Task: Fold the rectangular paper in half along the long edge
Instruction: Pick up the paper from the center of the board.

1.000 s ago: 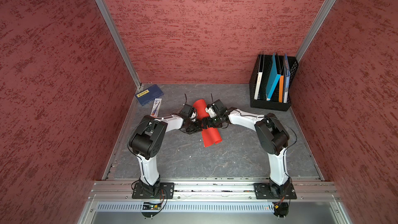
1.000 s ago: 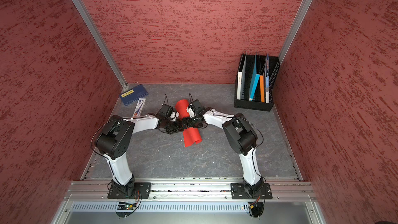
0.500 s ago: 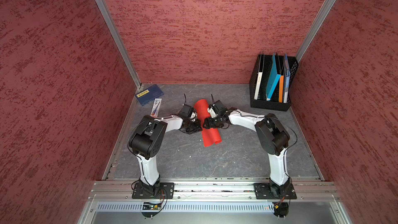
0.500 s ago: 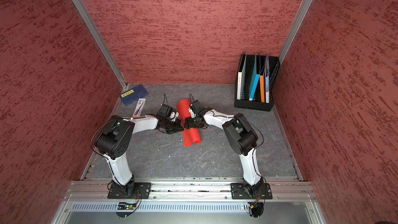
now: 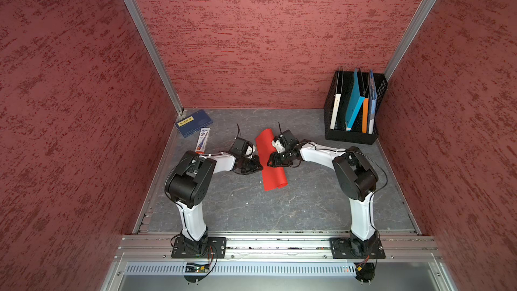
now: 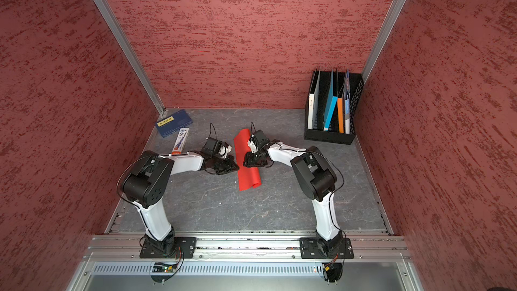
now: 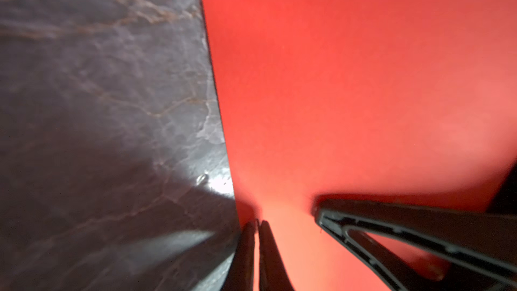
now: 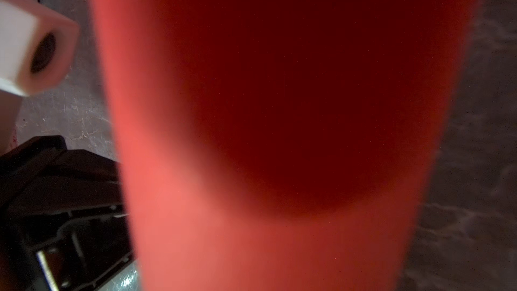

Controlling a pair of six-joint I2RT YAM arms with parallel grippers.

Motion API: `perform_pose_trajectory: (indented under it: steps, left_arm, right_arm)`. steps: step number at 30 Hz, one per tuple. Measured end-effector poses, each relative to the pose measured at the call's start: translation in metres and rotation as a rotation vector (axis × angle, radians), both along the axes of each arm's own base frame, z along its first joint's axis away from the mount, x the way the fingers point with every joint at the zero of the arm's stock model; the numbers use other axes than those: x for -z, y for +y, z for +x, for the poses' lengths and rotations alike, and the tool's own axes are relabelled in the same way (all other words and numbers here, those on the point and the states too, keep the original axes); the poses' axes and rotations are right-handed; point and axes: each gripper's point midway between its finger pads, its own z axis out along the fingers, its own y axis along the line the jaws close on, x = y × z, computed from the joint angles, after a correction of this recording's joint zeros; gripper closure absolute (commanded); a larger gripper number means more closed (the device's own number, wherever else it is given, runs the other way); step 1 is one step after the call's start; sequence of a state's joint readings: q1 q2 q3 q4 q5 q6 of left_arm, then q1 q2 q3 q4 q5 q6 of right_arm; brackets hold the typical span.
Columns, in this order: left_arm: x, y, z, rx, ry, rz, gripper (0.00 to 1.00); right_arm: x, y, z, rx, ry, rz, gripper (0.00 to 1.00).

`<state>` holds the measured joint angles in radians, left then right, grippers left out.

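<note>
The rectangular paper (image 5: 273, 179) lies beside left claw (image 5: 260, 165), seemingly under right claw (image 5: 270, 162).

table (image 5: 307, 200): carries everything below.
rectangular paper (image 5: 273, 176): mid-table, long side running front to back, between the two end effectors.
left end effector (image 5: 260, 166): at the paper's left edge.
right end effector (image 5: 270, 162): over the paper, reaching from its right.
file rack (image 5: 349, 137): back right corner, books (image 5: 355, 104) upright inside.
flat book (image 5: 194, 123): back left corner.
box (image 5: 202, 140): just before the flat book.
</note>
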<state>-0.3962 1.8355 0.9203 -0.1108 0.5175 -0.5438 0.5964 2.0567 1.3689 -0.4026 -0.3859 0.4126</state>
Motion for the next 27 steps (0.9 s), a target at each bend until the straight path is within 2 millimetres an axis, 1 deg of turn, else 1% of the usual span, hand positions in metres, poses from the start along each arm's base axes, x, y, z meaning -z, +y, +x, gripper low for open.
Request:
perform_pose_trajectory:
  steps: [4,10,16,18,21,27]
  left_arm:
    - [-0.001,0.004,-0.008,-0.001,-0.015,-0.008,0.84]
    - [-0.003,0.009,-0.017,-0.005,-0.038,-0.022,0.82]
    - [-0.007,0.022,-0.026,-0.030,-0.064,-0.045,0.79]
    - [-0.012,0.026,-0.028,-0.039,-0.082,-0.063,0.79]
    - [-0.025,0.030,-0.029,-0.048,-0.125,-0.097,0.78]
    - [-0.053,0.026,-0.021,-0.052,-0.218,-0.154,0.77]
  right_arm:
    - [0.000,0.004,-0.008,-0.021,0.022,0.035,0.54]
    - [-0.002,0.005,-0.021,-0.048,0.074,0.087,0.55]
    - [-0.002,0.003,-0.027,-0.050,0.117,0.135,0.58]
    - [-0.003,0.002,-0.028,-0.048,0.130,0.155,0.58]
    - [-0.003,0.001,-0.030,-0.043,0.152,0.182,0.58]
    - [-0.004,0.001,-0.033,-0.027,0.197,0.249,0.61]
